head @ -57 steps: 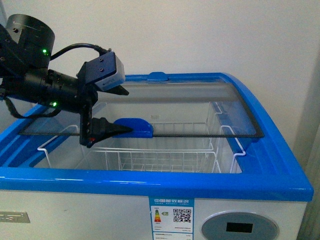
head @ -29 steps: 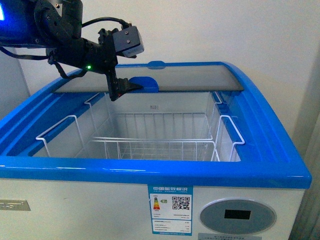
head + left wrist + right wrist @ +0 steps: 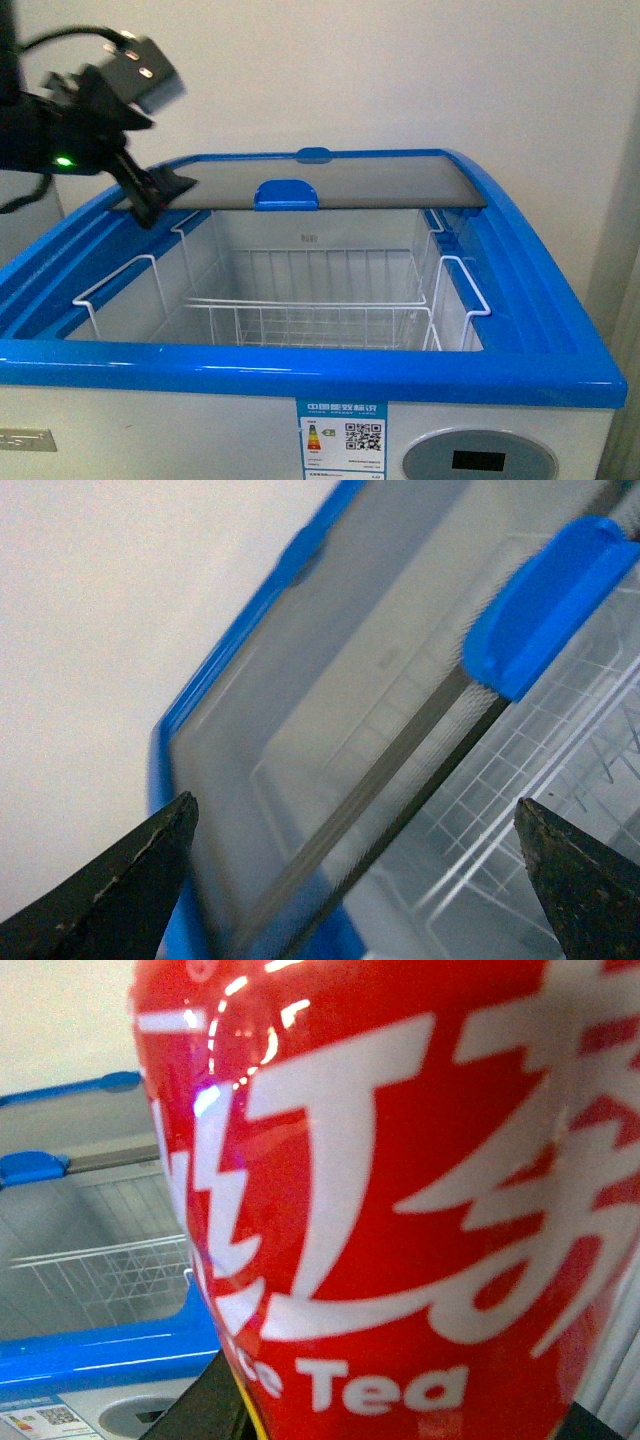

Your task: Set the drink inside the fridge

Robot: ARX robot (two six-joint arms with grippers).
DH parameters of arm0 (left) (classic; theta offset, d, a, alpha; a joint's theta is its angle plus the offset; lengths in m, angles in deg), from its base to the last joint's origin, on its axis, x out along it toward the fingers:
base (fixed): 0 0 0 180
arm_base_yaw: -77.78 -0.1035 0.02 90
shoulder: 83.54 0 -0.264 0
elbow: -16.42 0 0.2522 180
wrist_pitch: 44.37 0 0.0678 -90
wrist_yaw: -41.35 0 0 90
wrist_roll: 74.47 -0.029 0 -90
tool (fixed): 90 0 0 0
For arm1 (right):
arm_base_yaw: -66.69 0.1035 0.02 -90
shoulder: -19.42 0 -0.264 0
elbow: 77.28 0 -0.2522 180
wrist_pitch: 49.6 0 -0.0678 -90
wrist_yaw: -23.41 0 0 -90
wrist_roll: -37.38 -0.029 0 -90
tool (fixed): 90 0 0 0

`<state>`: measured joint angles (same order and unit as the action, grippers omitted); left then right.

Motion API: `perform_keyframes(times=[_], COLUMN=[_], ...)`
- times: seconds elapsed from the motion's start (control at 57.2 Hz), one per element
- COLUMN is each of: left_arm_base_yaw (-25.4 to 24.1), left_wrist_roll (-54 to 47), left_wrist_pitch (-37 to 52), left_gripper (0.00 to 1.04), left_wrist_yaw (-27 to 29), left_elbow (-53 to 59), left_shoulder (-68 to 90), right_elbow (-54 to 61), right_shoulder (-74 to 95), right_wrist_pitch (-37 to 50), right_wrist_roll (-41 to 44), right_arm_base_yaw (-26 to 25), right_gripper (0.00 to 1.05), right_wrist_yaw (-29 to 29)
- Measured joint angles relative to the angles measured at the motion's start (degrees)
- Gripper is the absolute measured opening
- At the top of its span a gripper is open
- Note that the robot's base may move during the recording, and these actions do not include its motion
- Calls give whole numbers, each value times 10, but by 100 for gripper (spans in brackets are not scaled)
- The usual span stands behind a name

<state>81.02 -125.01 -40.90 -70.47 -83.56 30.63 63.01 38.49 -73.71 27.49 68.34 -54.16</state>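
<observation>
The fridge (image 3: 300, 360) is a white chest with a blue rim, and its inside is uncovered. Its glass lid (image 3: 330, 185) sits at the far end, its blue handle (image 3: 287, 193) facing me. My left gripper (image 3: 160, 195) hangs open over the far left rim, apart from the handle. In the left wrist view the gripper (image 3: 355, 880) is empty above the lid's edge (image 3: 400, 770), with the handle (image 3: 550, 600) off to one side. My right gripper (image 3: 400, 1422) is shut on the drink (image 3: 400, 1200), whose red label with white characters fills that view. The drink does not show in the front view.
White wire baskets (image 3: 310, 300) line the inside of the fridge. A grey oval control panel (image 3: 478, 460) and a sticker (image 3: 340, 435) are on its front. A plain wall stands behind. In the right wrist view the fridge's blue rim (image 3: 100, 1355) lies beyond the drink.
The glass lid has slid from the middle of the fridge to the far end. My left gripper has let go of the handle and moved left.
</observation>
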Motion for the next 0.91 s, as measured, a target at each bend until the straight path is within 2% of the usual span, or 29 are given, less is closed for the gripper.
perform_keyframes(times=[0.105, 0.227, 0.245, 0.262, 0.315, 0.367, 0.419, 0.472, 0.507, 0.594, 0.769, 0.821, 0.909], left_arm_base_yaw=[-26, -91, -98, -107, -119, -136, -159, -163, -159, -143, -112, -104, -93], left_wrist_roll=[90, 233, 257, 299, 342, 396, 436, 462, 475, 490, 500, 502, 502], left_wrist_pitch=[14, -26, -23, 9, 42, 61, 55, 55, 59, 70, 79, 80, 79], left_gripper=[97, 97, 95, 90, 85, 78, 69, 60, 53, 37, 3, 3, 3], left_wrist_yaw=[24, 0, 9, 49, 82, 90, 87, 92, 97, 111, 142, 149, 159], left_elbow=[110, 282, 306, 349, 391, 443, 506, 564, 598, 648, 720, 734, 756], left_shoulder=[-110, -303, -328, -367, -407, -463, -541, -612, -652, -693, -742, -759, -781], right_elbow=[0, 0, 0, 0, -1, -21, -66, -110, -122, -163, -298, -353, -435], right_shoulder=[0, 0, 0, 0, 2, 15, 44, 76, 84, 125, 292, 364, 489], right_wrist_pitch=[0, 0, 0, 0, -4, -52, -148, -240, -257, -249, -144, -150, -214], right_wrist_roll=[0, 0, 0, 0, 0, 6, 15, 40, 54, 137, 330, 411, 557], right_arm_base_yaw=[0, 0, 0, 0, -2, -14, -32, -29, -22, -2, 19, 40, 71], right_gripper=[36, 36, 36, 36, 36, 36, 36, 36, 36, 36, 36, 36, 36], right_wrist_yaw=[0, 0, 0, 0, -7, -46, -111, -186, -217, -301, -325, -337, -330])
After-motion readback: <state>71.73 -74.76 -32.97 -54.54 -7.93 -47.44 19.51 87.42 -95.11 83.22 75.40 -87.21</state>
